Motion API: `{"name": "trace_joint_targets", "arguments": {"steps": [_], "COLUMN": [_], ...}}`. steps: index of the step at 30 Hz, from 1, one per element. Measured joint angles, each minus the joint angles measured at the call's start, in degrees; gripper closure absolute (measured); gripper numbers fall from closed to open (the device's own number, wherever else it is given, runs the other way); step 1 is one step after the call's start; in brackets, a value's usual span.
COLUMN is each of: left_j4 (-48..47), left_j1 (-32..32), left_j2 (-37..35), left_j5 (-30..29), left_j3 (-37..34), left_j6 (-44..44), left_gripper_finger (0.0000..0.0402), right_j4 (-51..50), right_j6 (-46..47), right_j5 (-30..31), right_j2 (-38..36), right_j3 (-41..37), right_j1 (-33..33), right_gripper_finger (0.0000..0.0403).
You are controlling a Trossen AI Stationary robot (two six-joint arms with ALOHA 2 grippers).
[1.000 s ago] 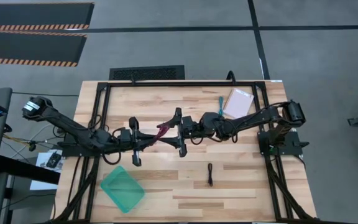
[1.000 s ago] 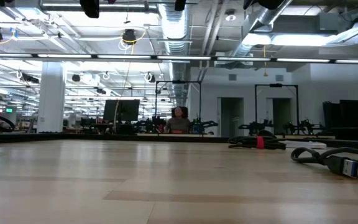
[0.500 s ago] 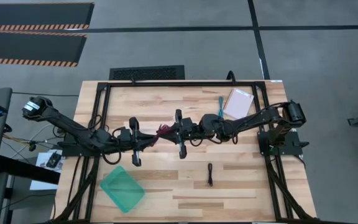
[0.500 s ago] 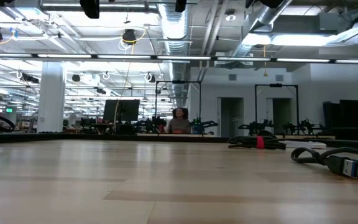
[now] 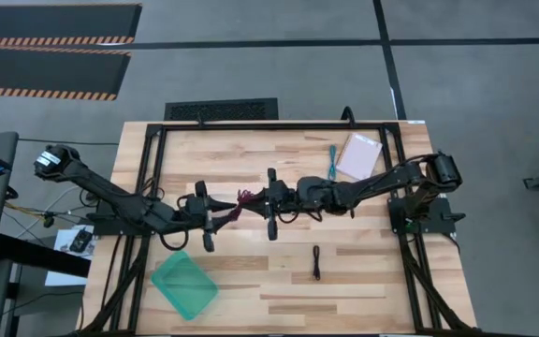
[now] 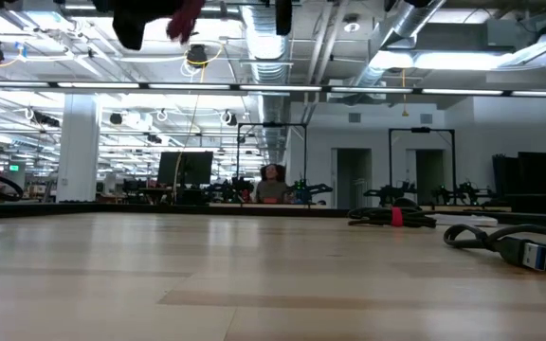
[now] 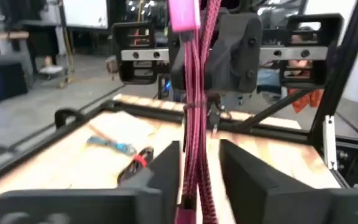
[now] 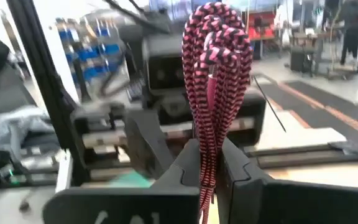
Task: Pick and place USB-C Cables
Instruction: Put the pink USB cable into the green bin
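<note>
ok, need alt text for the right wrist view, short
The right pincer is shut on a bundled magenta-and-black braided cable that stands up between its dark fingers. The left pincer sits close behind, facing it, its fingers open beside the cable. Blurred workshop beyond.

We are in a large open robotics lab or industrial workspace: bare ducts (image 6: 265, 38) and strip lights (image 6: 254, 87) run under a high ceiling. Past the far edge of our wooden table (image 6: 254, 275) stand rows of workstations with a monitor (image 6: 185, 169), more arm rigs (image 6: 401, 196) and a seated person (image 6: 273, 183). From above, the table (image 5: 241, 281) sits in a black metal frame (image 5: 279, 124) on grey concrete, with hazard-striped mats (image 5: 50, 37) well beyond the left arm.
</note>
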Motion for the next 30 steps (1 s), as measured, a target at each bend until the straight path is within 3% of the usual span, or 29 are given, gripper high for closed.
{"name": "trace_joint_targets", "arguments": {"steps": [4, 8, 14, 18, 25, 30], "left_j4": [-3.94, -12.16, -23.22, -28.93, -29.56, -29.54], "left_j1": [-0.54, -0.60, -0.60, -0.58, -0.58, -0.58], "left_j2": [-0.71, -3.46, -8.39, -12.08, -19.55, -24.12], "left_j5": [-0.06, -0.08, -4.05, -7.09, -7.71, -7.71], "left_j3": [0.01, 2.00, 5.87, 8.06, 9.99, 10.93], "left_j6": [-5.26, -9.21, -10.85, -10.19, -6.47, -6.44], "left_gripper_finger": [0.0227, 0.0194, 0.0189, 0.0197, 0.0206, 0.0207], "right_j4": [-3.70, -11.88, -20.14, -18.49, -4.84, -2.17], "right_j6": [-3.26, -7.84, -8.67, -7.26, -3.30, -0.73], "right_j5": [3.17, 8.21, 12.71, 12.83, 11.17, 6.43], "right_j2": [0.00, -2.33, -7.58, -7.81, 3.45, 14.45], "right_j3": [0.00, -0.17, 0.02, 0.02, 0.85, 10.04], "right_j1": [0.94, 2.39, 5.59, 8.15, 8.97, 8.65], "right_gripper_finger": [0.0385, 0.0385, 0.0385, 0.0385, 0.0387, 0.0387]}}
